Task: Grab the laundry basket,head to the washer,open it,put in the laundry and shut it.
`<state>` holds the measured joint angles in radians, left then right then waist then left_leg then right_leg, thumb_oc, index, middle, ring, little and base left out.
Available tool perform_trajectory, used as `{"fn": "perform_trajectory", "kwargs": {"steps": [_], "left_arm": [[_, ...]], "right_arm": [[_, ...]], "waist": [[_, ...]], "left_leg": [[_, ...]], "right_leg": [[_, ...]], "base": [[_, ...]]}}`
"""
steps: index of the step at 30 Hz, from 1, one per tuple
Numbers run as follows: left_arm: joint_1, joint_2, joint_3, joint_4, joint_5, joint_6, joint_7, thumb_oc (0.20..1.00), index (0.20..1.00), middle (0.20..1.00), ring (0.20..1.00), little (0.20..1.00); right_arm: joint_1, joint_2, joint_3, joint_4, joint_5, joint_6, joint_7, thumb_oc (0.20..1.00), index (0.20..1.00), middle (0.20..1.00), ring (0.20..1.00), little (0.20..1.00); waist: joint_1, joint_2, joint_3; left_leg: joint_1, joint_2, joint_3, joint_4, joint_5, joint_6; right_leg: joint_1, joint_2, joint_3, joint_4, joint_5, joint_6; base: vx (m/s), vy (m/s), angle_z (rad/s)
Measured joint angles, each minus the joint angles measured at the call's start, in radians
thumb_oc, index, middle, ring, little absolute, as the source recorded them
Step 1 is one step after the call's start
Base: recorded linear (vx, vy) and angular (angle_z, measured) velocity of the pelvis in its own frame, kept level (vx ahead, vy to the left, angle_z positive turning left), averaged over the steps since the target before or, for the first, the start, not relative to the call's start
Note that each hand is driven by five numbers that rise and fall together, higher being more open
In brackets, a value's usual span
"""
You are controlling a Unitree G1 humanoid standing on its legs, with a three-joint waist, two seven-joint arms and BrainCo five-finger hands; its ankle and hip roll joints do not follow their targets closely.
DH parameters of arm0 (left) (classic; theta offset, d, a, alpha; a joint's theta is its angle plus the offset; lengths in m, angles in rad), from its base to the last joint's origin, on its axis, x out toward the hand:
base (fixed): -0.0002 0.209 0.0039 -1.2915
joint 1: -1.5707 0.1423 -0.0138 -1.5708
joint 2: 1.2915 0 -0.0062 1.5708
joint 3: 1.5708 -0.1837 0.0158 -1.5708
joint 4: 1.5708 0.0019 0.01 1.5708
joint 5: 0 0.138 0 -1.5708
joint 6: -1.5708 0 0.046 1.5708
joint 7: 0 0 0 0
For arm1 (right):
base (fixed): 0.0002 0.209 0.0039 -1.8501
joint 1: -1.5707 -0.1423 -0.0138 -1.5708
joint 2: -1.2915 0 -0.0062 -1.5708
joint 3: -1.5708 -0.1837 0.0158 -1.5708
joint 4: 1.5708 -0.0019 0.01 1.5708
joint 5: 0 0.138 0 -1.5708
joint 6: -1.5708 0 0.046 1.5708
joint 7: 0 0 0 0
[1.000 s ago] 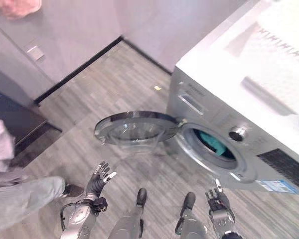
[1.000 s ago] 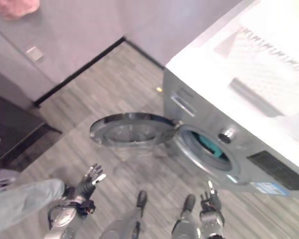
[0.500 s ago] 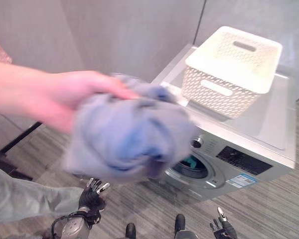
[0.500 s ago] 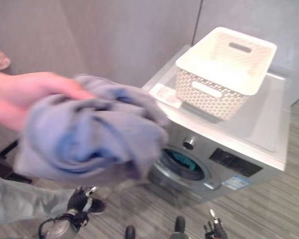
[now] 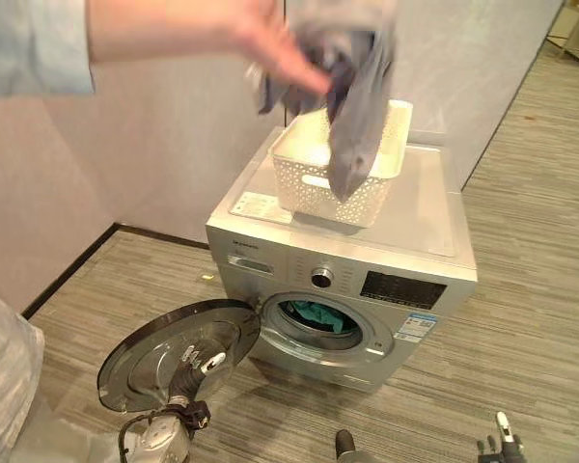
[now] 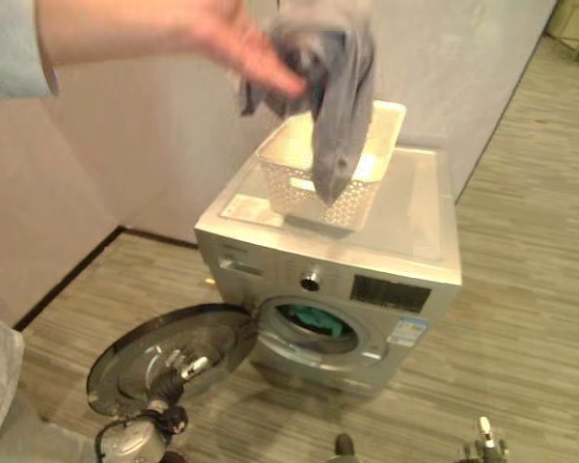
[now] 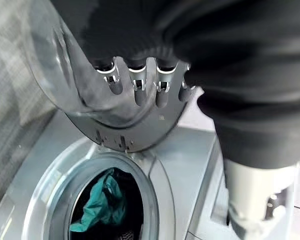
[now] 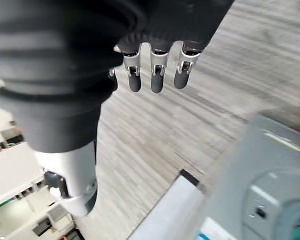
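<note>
Washer (image 5: 347, 280) stands against the wall, its round door (image 5: 179, 352) swung fully open, teal laundry (image 5: 314, 314) inside the drum. White laundry basket (image 5: 343, 164) sits on the washer's top, near its back left corner. Above it, a person's hand (image 5: 270, 43) dangles grey cloth (image 5: 352, 96). Left hand (image 7: 135, 82), fingers straight and empty, hovers by the door; push its outer edge squarely to latch it. Right hand (image 8: 155, 70) hangs relaxed, empty.
</note>
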<state>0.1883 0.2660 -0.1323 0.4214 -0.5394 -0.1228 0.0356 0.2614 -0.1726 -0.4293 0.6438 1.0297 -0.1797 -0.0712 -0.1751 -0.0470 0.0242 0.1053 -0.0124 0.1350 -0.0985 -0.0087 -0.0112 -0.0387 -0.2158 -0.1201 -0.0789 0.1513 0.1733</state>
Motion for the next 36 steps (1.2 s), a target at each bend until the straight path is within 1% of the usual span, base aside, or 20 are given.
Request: {"fn": "perform_trajectory", "kwargs": {"steps": [5,9,10,11,13,15,17,18,20,21,22,23,24,25,26,28,30,31,33,36], "left_arm": [[-0.001,0.0,0.0,0.0,0.0,0.0,0.001,1.0,1.0,1.0,1.0,1.0],[-0.004,-0.004,0.0,0.0,0.001,0.002,0.003,1.0,1.0,1.0,1.0,1.0],[-0.007,-0.005,-0.002,-0.001,0.003,0.001,0.002,1.0,1.0,1.0,1.0,1.0],[-0.01,-0.006,-0.001,-0.003,0.008,0.001,0.002,1.0,1.0,1.0,1.0,1.0],[-0.01,0.001,-0.016,-0.004,0.009,0.001,-0.001,1.0,1.0,1.0,1.0,1.0],[-0.002,0.007,-0.029,-0.003,0.009,0.001,-0.003,1.0,1.0,1.0,1.0,1.0],[0.009,0.008,-0.04,-0.003,0.009,0.001,-0.005,1.0,1.0,1.0,1.0,1.0],[0.004,0.008,-0.065,0.002,0.008,0.002,-0.019,1.0,1.0,1.0,1.0,1.0],[-0.003,0.014,-0.099,0.002,0.006,0.002,-0.028,1.0,1.0,1.0,1.0,1.0],[-0.026,0.044,-0.144,0.002,0.006,0.0,-0.044,1.0,1.0,1.0,1.0,1.0],[-0.031,0.073,-0.157,0.007,-0.002,-0.003,-0.051,1.0,1.0,1.0,1.0,1.0],[-0.05,0.08,-0.148,0.027,-0.002,0.003,-0.056,1.0,1.0,1.0,1.0,1.0],[-0.059,0.083,-0.149,0.025,-0.003,-0.006,-0.057,1.0,1.0,1.0,1.0,1.0],[-0.055,0.095,-0.15,0.029,-0.003,-0.006,-0.06,1.0,1.0,1.0,1.0,1.0],[-0.042,0.104,-0.154,0.029,-0.004,-0.005,-0.059,1.0,1.0,1.0,1.0,1.0],[-0.029,0.121,-0.157,0.028,-0.005,-0.003,-0.063,1.0,1.0,1.0,1.0,1.0],[-0.033,0.121,-0.156,0.028,-0.005,-0.002,-0.062,1.0,1.0,1.0,1.0,1.0],[-0.023,0.122,-0.155,0.028,-0.005,0.001,-0.061,1.0,1.0,1.0,1.0,1.0],[-0.01,0.124,-0.154,0.015,-0.004,0.004,-0.062,1.0,1.0,1.0,1.0,1.0],[-0.012,0.128,-0.156,-0.009,-0.003,0.017,-0.071,1.0,1.0,1.0,1.0,1.0]], "right_arm": [[-0.058,-0.054,0.001,-0.142,0.018,-0.034,-0.042,1.0,1.0,1.0,1.0,1.0],[-0.094,-0.132,-0.017,-0.419,0.018,-0.071,-0.088,1.0,1.0,1.0,1.0,1.0],[-0.105,-0.189,-0.038,-0.495,0.015,-0.108,-0.1,1.0,1.0,1.0,1.0,1.0],[-0.141,-0.247,-0.067,-0.52,0.01,-0.157,-0.099,1.0,1.0,1.0,1.0,1.0],[-0.21,-0.473,-0.09,-0.518,0.011,-0.17,-0.14,1.0,1.0,1.0,1.0,1.0],[-0.311,-0.693,-0.116,-0.497,-0.009,-0.182,-0.142,1.0,1.0,1.0,1.0,1.0],[-0.374,-0.791,-0.102,-0.496,-0.035,-0.197,-0.138,1.0,1.0,1.0,1.0,1.0],[-0.543,-0.935,0.049,-0.385,-0.093,-0.183,-0.135,1.0,1.0,1.0,1.0,1.0],[-0.766,-1.058,0.284,-0.218,-0.153,-0.131,-0.114,1.0,1.0,1.0,1.0,1.0],[-0.989,-1.089,0.468,-0.082,-0.182,-0.08,-0.095,1.0,1.0,1.0,1.0,1.0],[-1.315,-1.035,0.763,0.103,-0.236,-0.029,-0.078,1.0,1.0,1.0,1.0,1.0],[-1.684,-0.94,1.137,0.332,-0.297,0.042,-0.063,1.0,1.0,1.0,1.0,1.0],[-1.721,-0.921,1.133,0.375,-0.348,0.061,-0.033,1.0,1.0,1.0,1.0,1.0],[-1.748,-0.84,1.114,0.473,-0.427,0.08,-0.017,1.0,1.0,1.0,1.0,1.0],[-1.733,-0.798,1.11,0.501,-0.464,0.106,-0.003,1.0,1.0,1.0,1.0,1.0],[-1.741,-0.696,1.112,0.626,-0.557,0.143,0.009,1.0,1.0,1.0,1.0,1.0],[-1.719,-0.67,1.112,0.674,-0.636,0.181,0.019,1.0,1.0,1.0,1.0,1.0],[-1.692,-0.663,1.095,0.702,-0.699,0.207,0.031,1.0,1.0,1.0,1.0,1.0],[-1.669,-0.662,1.069,0.769,-0.807,0.229,0.033,1.0,1.0,1.0,1.0,1.0],[-1.606,-0.676,1.035,0.827,-0.904,0.255,0.037,1.0,1.0,1.0,1.0,1.0]], "waist": [[0.009,-0.006,-0.007],[0.016,-0.009,-0.005],[0.019,0.002,-0.008],[0.029,-0.004,-0.011],[0.045,-0.004,-0.011],[0.052,-0.009,-0.011],[0.057,-0.022,-0.011],[0.058,-0.047,-0.001],[0.066,-0.066,-0.002],[0.095,-0.084,-0.006],[0.121,-0.106,-0.016],[0.124,-0.106,-0.026],[0.141,-0.114,-0.029],[0.175,-0.126,-0.038],[0.203,-0.125,-0.037],[0.21,-0.126,-0.038],[0.222,-0.121,-0.031],[0.242,-0.104,-0.019],[0.272,-0.07,0.006],[0.273,-0.06,0.043]], "left_leg": [[0.001,0.009,0.014,0.0,0.0,-0.001],[0.003,0.01,0.013,0.0,0.0,-0.002],[0.003,0.008,0.012,0.0,0.0,-0.002],[0.004,0.01,0.01,0.0,0.001,-0.004],[0.006,0.008,0.012,0.0,-0.001,-0.004],[0.006,0.013,0.011,0.0,0.001,-0.007],[0.008,0.021,0.011,0.0,0.003,-0.01],[0.012,0.027,0.015,0.0,0.004,-0.012],[0.013,0.028,0.015,0.0,0.007,-0.014],[0.013,0.033,0.015,0.0,0.005,-0.018],[0.003,0.043,0.009,0.0,0.005,-0.019],[-0.013,0.05,-0.008,0.0,0.005,-0.021],[-0.03,0.056,-0.026,0.0,0.007,-0.019],[-0.042,0.073,-0.043,0.002,0.029,-0.029],[-0.056,0.081,-0.052,0.005,0.036,-0.042],[-0.075,0.085,-0.094,0.005,0.041,-0.05],[-0.095,0.085,-0.126,0.006,0.048,-0.057],[-0.112,0.083,-0.163,0.006,0.055,-0.06],[-0.125,0.088,-0.186,0.006,0.059,-0.065],[-0.136,0.093,-0.225,0.006,0.067,-0.077]], "right_leg": [[-0.002,0.011,0.01,-0.008,0.009,-0.007],[0.003,0.011,0.007,-0.016,0.009,-0.007],[0.003,0.008,0.007,-0.013,0.009,-0.007],[0.006,0.01,0.006,-0.012,0.009,-0.007],[0.007,0.01,0.004,-0.012,0.009,-0.007],[0.007,0.015,0.003,-0.009,0.01,-0.008],[0.007,0.026,0.003,-0.009,0.01,-0.008],[0.01,0.028,0.004,-0.016,0.012,-0.011],[0.01,0.029,0.004,-0.017,0.014,-0.013],[0.01,0.033,0.002,-0.017,0.013,-0.014],[0.006,0.039,-0.012,-0.015,0.012,-0.016],[0.0,0.04,-0.033,-0.018,0.012,-0.012],[-0.001,0.041,-0.058,-0.017,0.007,-0.021],[0.001,0.054,-0.089,-0.017,-0.002,-0.04],[0.003,0.06,-0.102,-0.013,-0.008,-0.053],[0.004,0.062,-0.139,-0.017,-0.015,-0.058],[0.001,0.063,-0.167,-0.017,-0.02,-0.066],[0.005,0.066,-0.184,-0.009,-0.021,-0.068],[0.008,0.071,-0.196,-0.009,-0.021,-0.068],[0.021,0.08,-0.227,-0.009,-0.034,-0.07]], "base": [[0.01,-0.033,-0.07],[0.01,-0.036,0.01],[0.01,-0.028,0.04],[-0.02,-0.039,0.02],[-0.02,-0.02,-0.01],[-0.03,-0.044,0.0],[-0.03,-0.06,-0.04],[-0.04,-0.072,-0.07],[-0.04,-0.069,-0.05],[-0.01,-0.124,0.03],[-0.01,-0.17,0.19],[0.0,-0.181,0.51],[0.01,-0.183,0.81],[0.01,-0.153,0.77],[0.02,-0.158,0.6],[0.03,-0.111,0.48],[0.02,-0.09,0.69],[0.03,-0.124,0.67],[0.03,-0.168,0.46],[0.02,-0.113,0.39]]}}
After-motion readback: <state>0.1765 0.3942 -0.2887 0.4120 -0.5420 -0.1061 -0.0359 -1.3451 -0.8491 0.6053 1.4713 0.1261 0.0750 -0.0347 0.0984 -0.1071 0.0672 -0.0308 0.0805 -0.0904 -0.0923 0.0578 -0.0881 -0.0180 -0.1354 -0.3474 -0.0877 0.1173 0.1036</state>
